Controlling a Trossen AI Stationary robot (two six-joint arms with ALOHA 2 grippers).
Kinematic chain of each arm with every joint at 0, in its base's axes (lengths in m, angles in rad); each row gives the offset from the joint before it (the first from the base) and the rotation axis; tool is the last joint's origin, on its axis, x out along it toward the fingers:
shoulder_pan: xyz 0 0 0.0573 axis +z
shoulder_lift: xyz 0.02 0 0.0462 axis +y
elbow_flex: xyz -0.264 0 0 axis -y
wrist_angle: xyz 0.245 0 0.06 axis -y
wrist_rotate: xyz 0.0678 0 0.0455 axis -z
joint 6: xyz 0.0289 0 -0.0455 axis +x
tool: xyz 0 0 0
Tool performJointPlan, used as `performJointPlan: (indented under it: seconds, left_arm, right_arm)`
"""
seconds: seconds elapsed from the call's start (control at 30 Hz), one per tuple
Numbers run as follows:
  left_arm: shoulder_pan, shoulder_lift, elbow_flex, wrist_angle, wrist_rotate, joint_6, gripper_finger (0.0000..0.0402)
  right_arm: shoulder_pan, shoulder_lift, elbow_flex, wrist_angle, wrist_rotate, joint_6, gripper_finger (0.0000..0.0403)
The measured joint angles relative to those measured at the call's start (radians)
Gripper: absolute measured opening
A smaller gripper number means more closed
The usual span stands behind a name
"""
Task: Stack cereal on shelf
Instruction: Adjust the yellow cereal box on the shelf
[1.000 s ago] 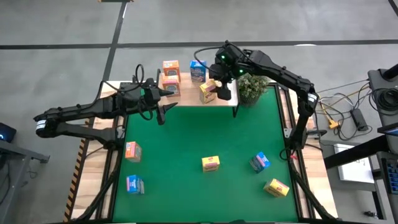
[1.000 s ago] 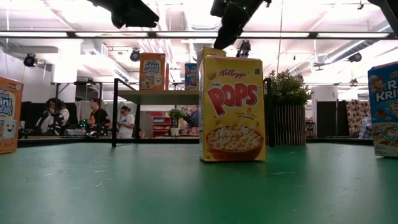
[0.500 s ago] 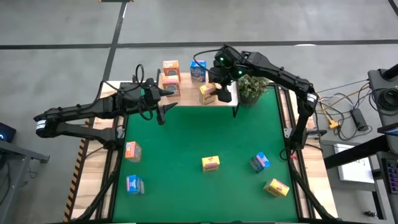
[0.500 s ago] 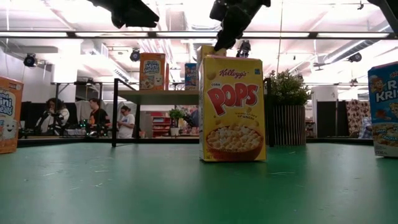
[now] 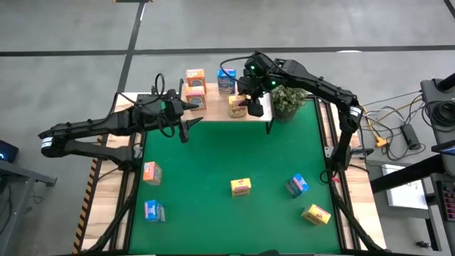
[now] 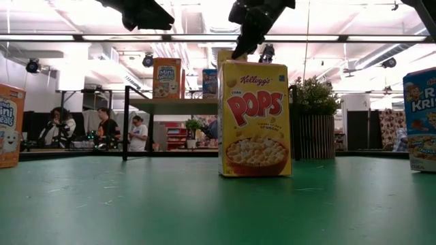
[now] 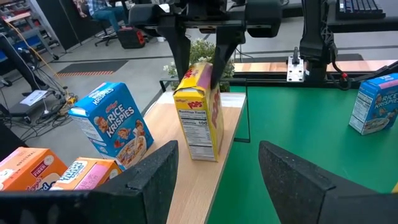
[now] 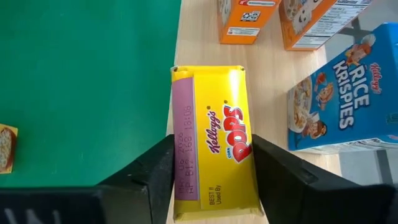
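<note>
The right gripper [image 5: 240, 107] squeezes a yellow cereal box [image 5: 237, 107] standing near the shelf's [image 5: 213, 112] front edge. The left gripper [image 5: 190, 117] waits open beside the shelf's left end.

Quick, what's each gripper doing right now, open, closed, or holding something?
Left gripper: open, empty, beside the shelf.
Right gripper: fingers straddle the yellow Corn Pops box standing on the shelf; whether they grip it cannot be told.
</note>
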Motion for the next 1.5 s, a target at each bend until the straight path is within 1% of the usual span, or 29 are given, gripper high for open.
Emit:
performJointPlan:
  seconds: [0.23, 0.57, 0.7, 0.8, 0.93, 1.5]
  left_arm:
    - [0.0, 0.0, 0.0, -0.002, 0.0, 0.0, 0.0206]
    - [0.0, 0.0, 0.0, -0.006, 0.0, 0.0, 0.0206]
    - [0.0, 0.0, 0.0, -0.006, 0.0, 0.0, 0.0206]
    - [0.0, 0.0, 0.0, -0.006, 0.0, 0.0, 0.0206]
    - [0.0, 0.0, 0.0, -0.006, 0.0, 0.0, 0.0206]
    - [0.0, 0.0, 0.0, -0.006, 0.0, 0.0, 0.0206]
  right_arm:
    - [-0.07, -0.006, 0.011, 0.0, 0.003, -0.004, 0.0176]
    - [-0.224, -0.007, 0.017, 0.007, -0.001, -0.03, 0.0176]
    - [-0.257, -0.007, 0.017, 0.011, -0.051, -0.044, 0.0176]
    - [-0.27, -0.007, 0.017, 0.03, -0.08, -0.051, 0.0176]
    - [-0.271, -0.007, 0.017, 0.031, -0.083, -0.082, 0.0176]
    - [-0.275, 0.037, 0.018, 0.039, -0.078, -0.095, 0.0176]
